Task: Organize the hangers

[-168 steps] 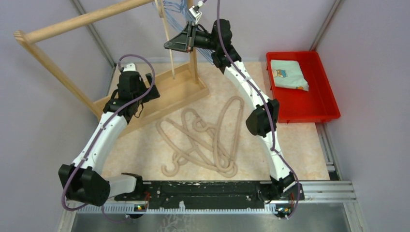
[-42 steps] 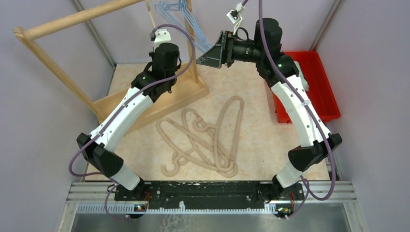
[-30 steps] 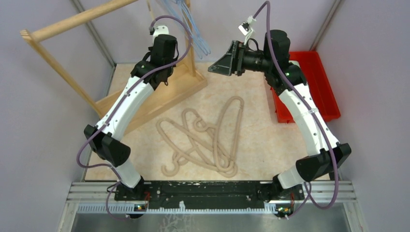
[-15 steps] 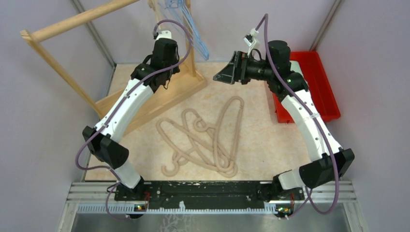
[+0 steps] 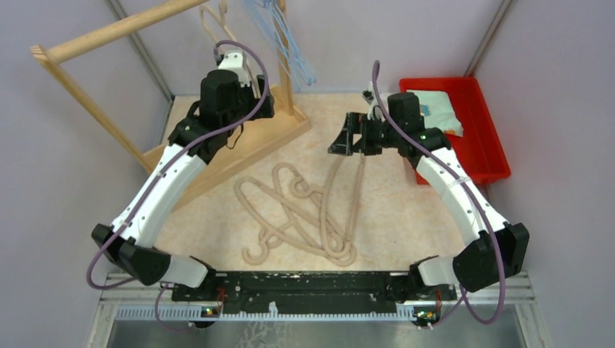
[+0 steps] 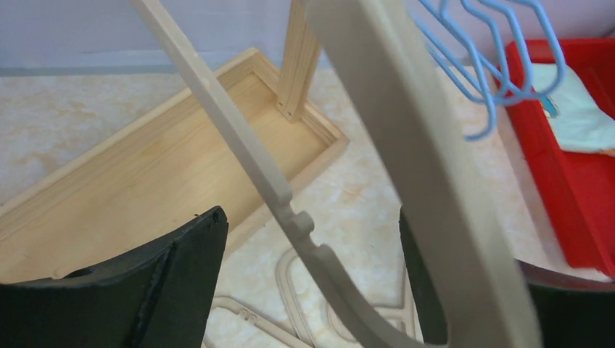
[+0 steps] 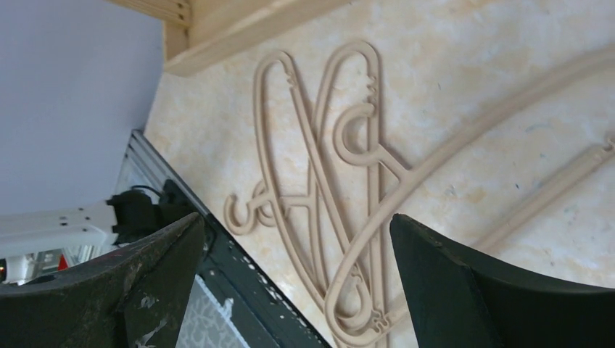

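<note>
**Right fingers over the desk heap**

Hovers with right fingers [image 7: 471, 290] spread wide and empty, high above the far end of the long beige hanger [image 5: 357, 192] among the beige hangers [image 5: 339, 250] heaped on the desk [image 5: 435, 217]; long axis near-to-far. Nearer than left fingers [image 6: 145, 290], parted loosely around the hung beige hanger [image 6: 406, 145] at the rail [image 5: 123, 29]. Pitches right wrist downward.

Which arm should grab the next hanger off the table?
Right. The right tool is open over the beige hangers on the table; the left tool is up by the rack.
</note>
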